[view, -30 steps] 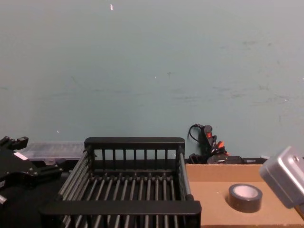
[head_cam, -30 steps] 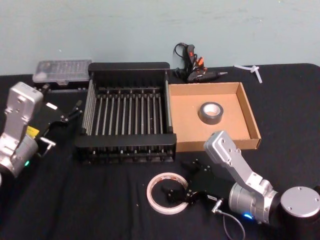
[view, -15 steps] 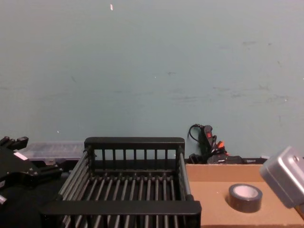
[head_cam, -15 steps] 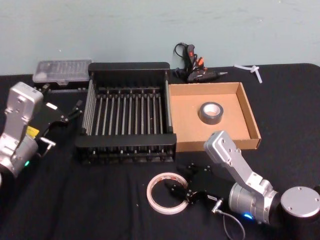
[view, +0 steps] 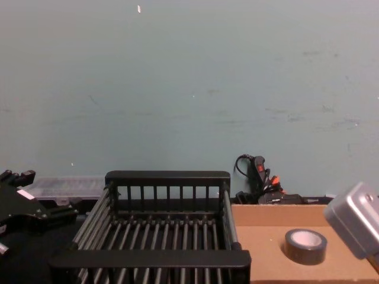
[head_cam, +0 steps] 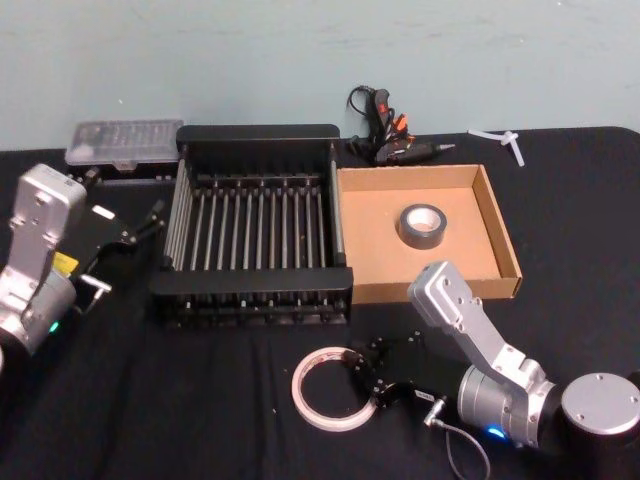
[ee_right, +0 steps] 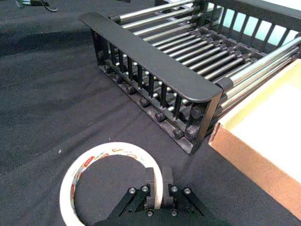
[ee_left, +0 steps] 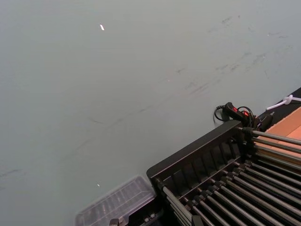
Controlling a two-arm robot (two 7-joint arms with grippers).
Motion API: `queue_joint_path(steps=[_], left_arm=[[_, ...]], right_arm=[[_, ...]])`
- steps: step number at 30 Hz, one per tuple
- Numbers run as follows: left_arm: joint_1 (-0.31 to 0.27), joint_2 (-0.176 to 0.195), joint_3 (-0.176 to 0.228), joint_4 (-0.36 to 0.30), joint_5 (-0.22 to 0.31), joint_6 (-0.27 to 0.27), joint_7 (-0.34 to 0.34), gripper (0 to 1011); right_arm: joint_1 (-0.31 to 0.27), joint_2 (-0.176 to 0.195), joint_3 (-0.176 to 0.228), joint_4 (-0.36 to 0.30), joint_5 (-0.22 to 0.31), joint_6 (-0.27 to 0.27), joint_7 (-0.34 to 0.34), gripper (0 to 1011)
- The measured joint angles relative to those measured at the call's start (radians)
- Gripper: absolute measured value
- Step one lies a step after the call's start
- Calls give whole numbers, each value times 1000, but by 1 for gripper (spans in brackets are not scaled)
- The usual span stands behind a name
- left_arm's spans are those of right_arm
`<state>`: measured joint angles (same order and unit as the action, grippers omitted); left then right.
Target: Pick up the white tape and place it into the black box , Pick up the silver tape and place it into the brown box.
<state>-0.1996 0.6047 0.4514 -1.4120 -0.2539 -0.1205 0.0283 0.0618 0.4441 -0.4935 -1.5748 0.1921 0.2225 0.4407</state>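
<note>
White thin tape ring (ee_right: 111,176), now pinched at its near wall by the right claw (ee_right: 159,189), has slid slightly leftward on the black tabletop (head_cam: 200,400); lifting seems next.

Both arms have silver-grey boxy links; the right gripper (head_cam: 366,372) is black, with a thin grey cable behind.

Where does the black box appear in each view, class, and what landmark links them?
Head: the black box sits centre-left.
Chest: low centre, seen end-on.
Left wrist: its far rim and bars.
Right wrist: its near rim.
Landmark: the brown box adjoining its right side.
</note>
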Motion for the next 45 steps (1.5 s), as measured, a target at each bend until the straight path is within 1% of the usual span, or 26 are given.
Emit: queue_joint_path(steps=[1, 2, 3, 15, 21, 28, 33, 34, 37, 41, 45], left_arm=[[0, 0, 0, 0, 0, 0, 0, 1001], [0, 0, 0, 0, 0, 0, 0, 1001], [0, 0, 0, 0, 0, 0, 0, 1001], [0, 0, 0, 0, 0, 0, 0, 1001], [0, 0, 0, 0, 0, 0, 0, 1001], [0, 0, 0, 0, 0, 0, 0, 1001], [0, 0, 0, 0, 0, 0, 0, 1001], [0, 0, 0, 0, 0, 0, 0, 1001], [0, 0, 0, 0, 0, 0, 0, 1001], [0, 0, 0, 0, 0, 0, 0, 1001], [0, 0, 0, 0, 0, 0, 0, 1001]], right_arm=[[0, 0, 0, 0, 0, 0, 0, 134], [0, 0, 0, 0, 0, 0, 0, 91], [0, 0, 0, 0, 0, 0, 0, 80], [-1, 6, 2, -5, 10, -1, 16, 80], [-8, 22, 10, -29, 28, -5, 31, 80], [-30, 61, 26, -83, 61, -24, 54, 80], [-51, 103, 44, -139, 104, -40, 79, 80], [-51, 103, 44, -139, 104, -40, 79, 80], [-59, 123, 56, -168, 129, -52, 82, 80], [-59, 134, 65, -189, 152, -60, 82, 80], [-49, 139, 68, -198, 165, -67, 79, 80]])
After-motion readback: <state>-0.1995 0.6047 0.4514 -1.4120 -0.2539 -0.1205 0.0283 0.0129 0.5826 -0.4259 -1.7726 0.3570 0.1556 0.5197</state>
